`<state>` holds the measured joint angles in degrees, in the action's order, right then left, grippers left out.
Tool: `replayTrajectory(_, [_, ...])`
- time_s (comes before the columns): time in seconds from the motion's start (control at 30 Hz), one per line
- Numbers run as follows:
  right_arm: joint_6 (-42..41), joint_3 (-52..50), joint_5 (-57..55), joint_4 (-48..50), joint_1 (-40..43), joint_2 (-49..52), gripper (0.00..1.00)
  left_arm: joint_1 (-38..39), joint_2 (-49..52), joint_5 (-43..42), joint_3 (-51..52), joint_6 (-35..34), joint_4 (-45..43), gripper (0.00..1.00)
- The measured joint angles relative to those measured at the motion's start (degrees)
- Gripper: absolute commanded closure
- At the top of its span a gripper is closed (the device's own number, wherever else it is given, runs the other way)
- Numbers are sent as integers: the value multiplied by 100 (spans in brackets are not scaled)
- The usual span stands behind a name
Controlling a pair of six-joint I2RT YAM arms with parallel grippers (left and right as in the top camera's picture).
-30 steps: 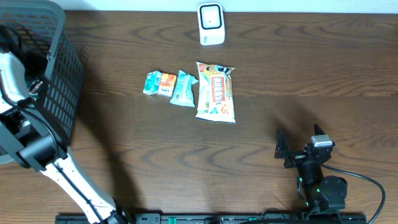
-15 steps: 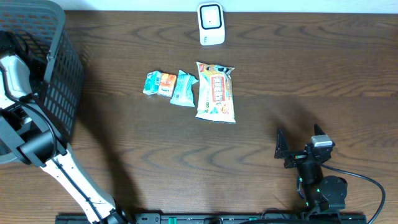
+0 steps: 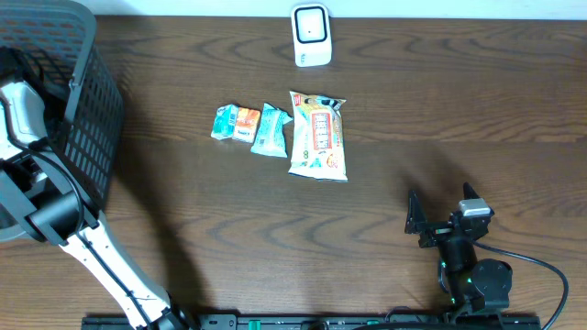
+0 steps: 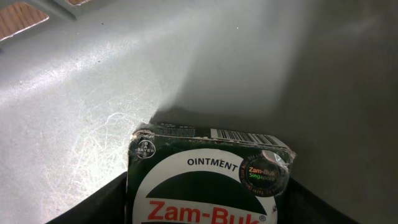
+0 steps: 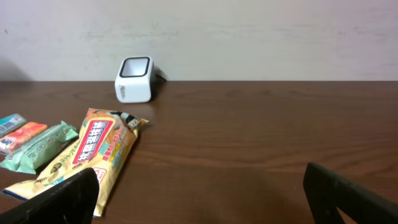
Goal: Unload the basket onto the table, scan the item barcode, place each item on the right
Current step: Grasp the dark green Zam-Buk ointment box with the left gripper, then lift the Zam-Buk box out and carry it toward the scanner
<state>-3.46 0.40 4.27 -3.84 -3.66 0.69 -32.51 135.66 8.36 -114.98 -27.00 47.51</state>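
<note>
At the far left a dark mesh basket [image 3: 87, 119] stands on the wooden tabletop [image 3: 477, 92], and the left arm reaches down into it. In the left wrist view the left end effector [image 4: 208, 200] sits low over the basket's scuffed grey floor with a dark green ointment box [image 4: 209, 177] between its two fingers [image 4: 99, 205]. The fingers stand just beside the box's sides, partly closed in, but whether they press on it cannot be told. The box lies flat, its printed face up, with a barcode [image 4: 239, 135] along the far edge. Out on the tabletop, right of the basket, three packs lie in a row: a small teal-and-orange packet [image 3: 235, 123], a teal packet [image 3: 271, 129] just beside it, then a larger yellow snack bag [image 3: 318, 136]. The white scanner [image 3: 311, 35] stands at the far edge of the tabletop, roughly above the bag and well apart from the basket. At the near right the right end effector [image 5: 208, 198] is low over bare wood, jaws spread wide and gripping nothing, facing the scanner and the bag.
</note>
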Motion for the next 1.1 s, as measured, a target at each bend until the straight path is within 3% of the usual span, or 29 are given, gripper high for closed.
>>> replayTrajectory(0.27, [-2, 0, 0, 0, 0, 0, 1, 0, -546, -4, 33, 2, 4, 39])
replayTrajectory(0.63, [0, 0, 0, 0, 0, 0, 1, 0, -2708, -52, 33, 2, -101, 39])
replayTrajectory(0.9, [-2, 0, 0, -2, 0, 0, 1, 7, -4087, -1377, 33, 0, -101, 39])
replayTrajectory(1.1, [-2, 0, 0, -2, 0, 0, 1, 387, -4299, -2319, 33, 0, -94, 39])
